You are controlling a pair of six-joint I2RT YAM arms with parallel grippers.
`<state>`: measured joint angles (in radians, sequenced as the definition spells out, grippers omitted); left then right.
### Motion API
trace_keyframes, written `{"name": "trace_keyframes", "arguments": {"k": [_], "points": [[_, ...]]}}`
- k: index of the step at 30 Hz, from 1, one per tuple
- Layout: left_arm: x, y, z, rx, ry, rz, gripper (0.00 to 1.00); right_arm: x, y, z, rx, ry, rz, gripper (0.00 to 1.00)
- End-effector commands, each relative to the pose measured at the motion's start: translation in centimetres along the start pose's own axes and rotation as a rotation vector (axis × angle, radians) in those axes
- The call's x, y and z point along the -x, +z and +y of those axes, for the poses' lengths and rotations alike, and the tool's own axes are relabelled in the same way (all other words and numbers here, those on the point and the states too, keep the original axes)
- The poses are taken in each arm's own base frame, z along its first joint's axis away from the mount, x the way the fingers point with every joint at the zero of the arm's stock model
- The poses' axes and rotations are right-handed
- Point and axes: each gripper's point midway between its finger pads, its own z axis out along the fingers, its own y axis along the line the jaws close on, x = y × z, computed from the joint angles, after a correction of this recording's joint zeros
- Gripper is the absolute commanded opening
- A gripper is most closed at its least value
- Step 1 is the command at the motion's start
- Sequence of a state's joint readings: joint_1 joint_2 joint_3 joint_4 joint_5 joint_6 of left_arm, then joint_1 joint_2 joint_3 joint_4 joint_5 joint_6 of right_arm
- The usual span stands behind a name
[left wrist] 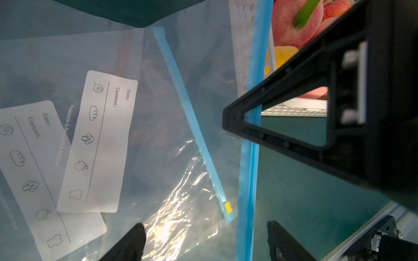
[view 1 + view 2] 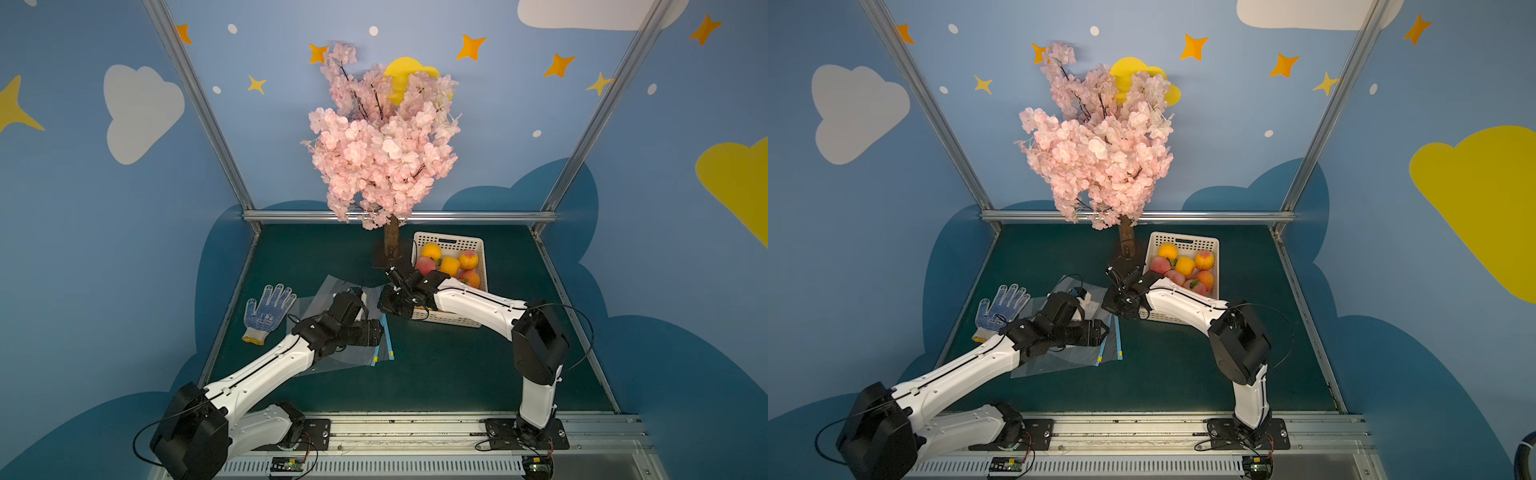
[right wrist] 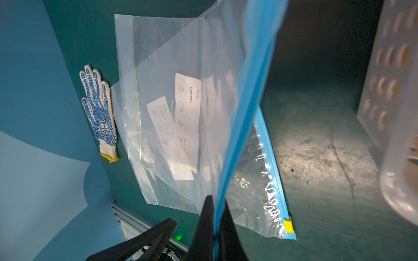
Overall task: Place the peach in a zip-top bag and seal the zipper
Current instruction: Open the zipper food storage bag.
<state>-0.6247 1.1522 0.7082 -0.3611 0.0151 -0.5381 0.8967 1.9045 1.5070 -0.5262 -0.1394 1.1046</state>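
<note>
Two clear zip-top bags overlap on the green table. My right gripper (image 3: 217, 203) is shut on the blue zipper strip (image 3: 248, 90) of the upper zip-top bag (image 3: 181, 56) and holds that edge raised. The lower bag (image 3: 255, 192) lies flat, its yellow slider (image 3: 288, 226) at the end of its zipper. My left gripper (image 1: 205, 226) hovers open over both bags, with the raised zipper strip (image 1: 248, 180) between its fingertips but untouched. Several peaches (image 2: 426, 264) sit in the white basket (image 2: 449, 239) behind my right gripper (image 2: 390, 272); a pink peach (image 1: 291, 24) shows in the left wrist view.
A blue-dotted work glove (image 2: 266, 311) lies left of the bags. An artificial blossom tree (image 2: 390, 239) stands at the back, close to the basket. Metal frame rails border the table, and the basket's wall (image 3: 395, 90) is near my right gripper.
</note>
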Motion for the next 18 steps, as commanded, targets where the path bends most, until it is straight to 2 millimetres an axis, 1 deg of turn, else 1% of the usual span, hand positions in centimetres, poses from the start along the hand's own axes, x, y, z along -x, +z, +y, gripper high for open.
{"name": "trace_keyframes", "arguments": {"k": [1,8,11,14,18], "points": [[-0.3,0.2,0.4,0.019,0.012,0.004,0.83,-0.1,-1.5,0.9,0.032,0.006,-0.009,0.00],[-0.5,0.9,1.0,0.053,0.008,0.031,0.79,-0.2,-1.6,1.2,0.043,0.014,-0.004,0.00],[-0.3,0.9,1.8,0.098,-0.004,0.014,0.74,-0.1,-1.7,1.1,0.042,0.016,-0.004,0.00],[-0.1,0.6,2.1,0.117,-0.002,-0.001,0.70,-0.1,-1.8,0.8,0.037,0.018,-0.007,0.00],[-0.1,0.5,2.8,0.151,-0.010,-0.010,0.61,-0.1,-1.7,0.5,0.035,0.027,-0.004,0.00]]}}
